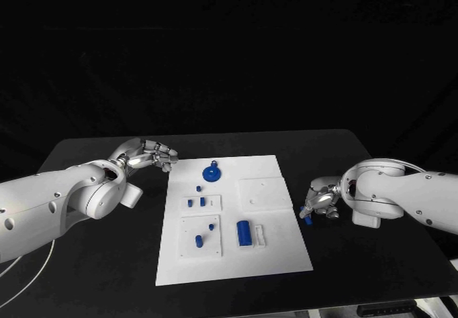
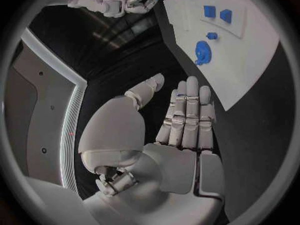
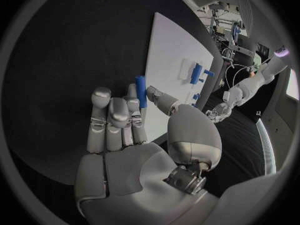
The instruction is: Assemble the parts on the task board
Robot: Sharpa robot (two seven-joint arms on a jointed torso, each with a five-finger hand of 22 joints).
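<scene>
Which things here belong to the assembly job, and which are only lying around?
Belong to the job:
task board
round blue part on the board
blue cylinder on the board
small blue part held by the right hand
left hand, holding nothing

Only around:
black table; nothing loose lies on it that I can see

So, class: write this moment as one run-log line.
left hand: open, beside task board | right hand: holds blue part, off board's edge | other parts: on board
</scene>
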